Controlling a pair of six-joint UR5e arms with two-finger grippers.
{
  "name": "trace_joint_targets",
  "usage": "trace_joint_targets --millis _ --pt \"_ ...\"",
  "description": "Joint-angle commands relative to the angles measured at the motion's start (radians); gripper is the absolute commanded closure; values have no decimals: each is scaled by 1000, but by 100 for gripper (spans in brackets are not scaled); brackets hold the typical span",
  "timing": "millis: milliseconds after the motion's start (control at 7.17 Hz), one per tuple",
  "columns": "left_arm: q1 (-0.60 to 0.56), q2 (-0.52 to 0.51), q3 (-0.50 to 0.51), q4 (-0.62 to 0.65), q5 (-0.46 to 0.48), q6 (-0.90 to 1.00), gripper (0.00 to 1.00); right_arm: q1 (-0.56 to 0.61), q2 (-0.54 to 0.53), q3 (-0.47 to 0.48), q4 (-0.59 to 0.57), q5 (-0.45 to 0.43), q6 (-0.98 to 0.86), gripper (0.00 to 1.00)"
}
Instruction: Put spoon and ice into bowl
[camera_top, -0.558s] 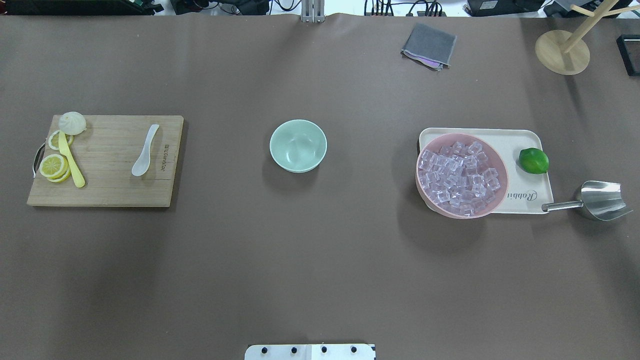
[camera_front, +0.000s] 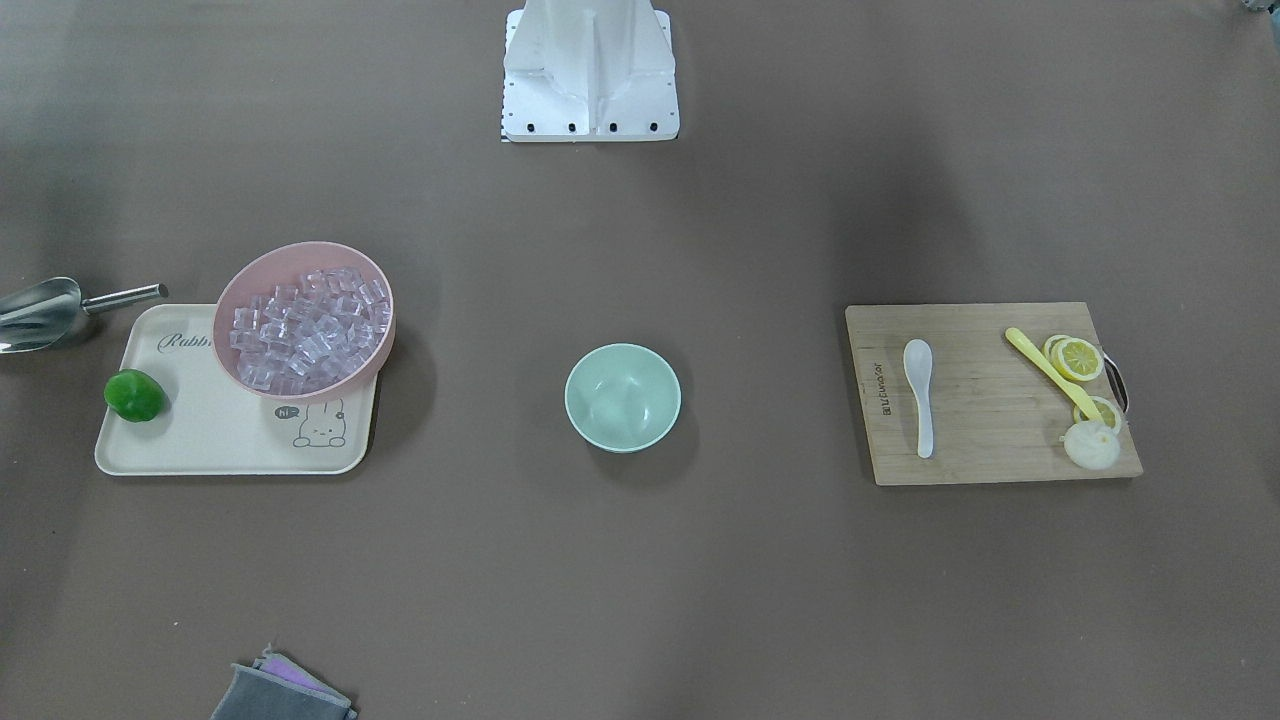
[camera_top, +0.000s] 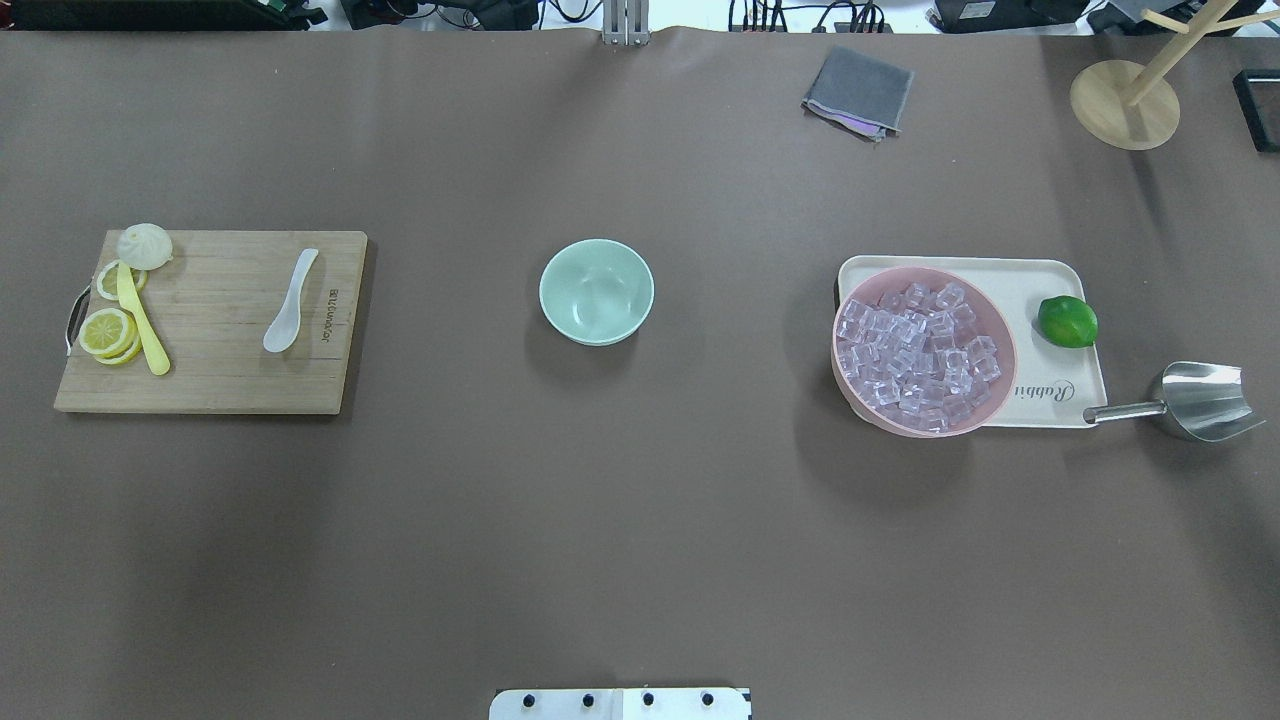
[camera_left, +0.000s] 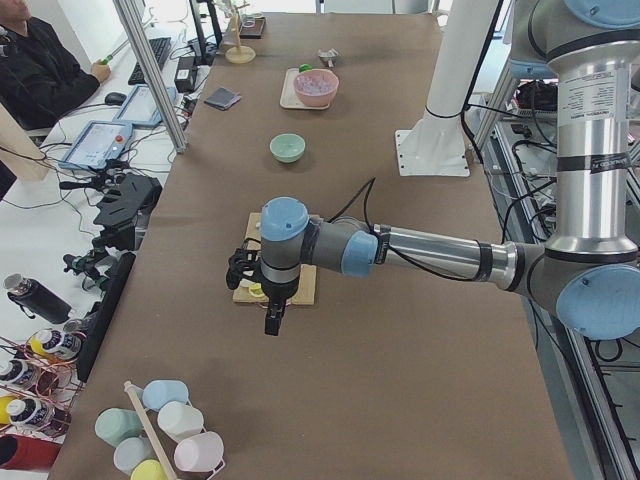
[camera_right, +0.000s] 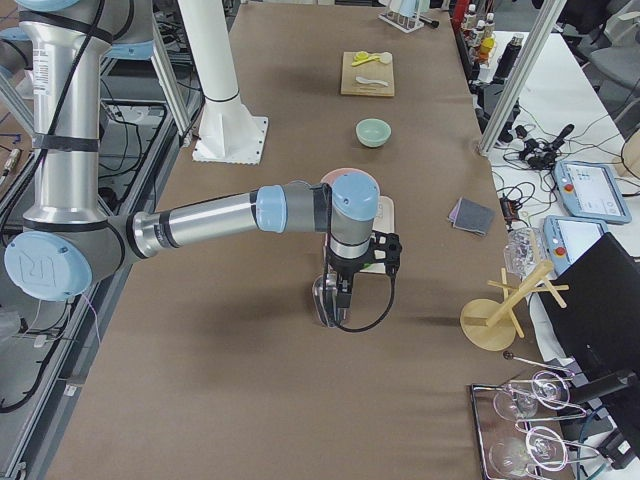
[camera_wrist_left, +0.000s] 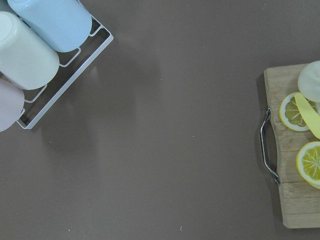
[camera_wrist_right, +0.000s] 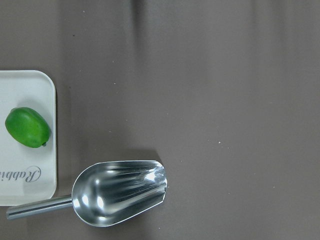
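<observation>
Left gripper (camera_left: 272, 320) hangs off the cutting board's (camera_top: 220, 375) handle end, spoon (camera_top: 290, 300) beyond; right gripper (camera_right: 338, 312) over the metal scoop (camera_wrist_right: 120, 192); jaws' state cannot be told

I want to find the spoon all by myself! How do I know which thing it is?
Find the wooden cutting board at the table's left end in the overhead view. The spoon lies alone on its right half. It is white with a short handle, unlike the long yellow utensil by the lemon slices.
</observation>
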Motion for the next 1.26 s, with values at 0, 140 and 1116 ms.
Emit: trace_joint_targets --millis 0,140,1116 --pt "0 -2 6 -4 -3 0 2 0 0 -1 0 3 1 0" --pt "0 -2 6 -4 -4 0 2 0 0 0 1 4 1 0" --pt "0 -9 3 -2 -23 -13 2 -3 0 2 3 3 1 0"
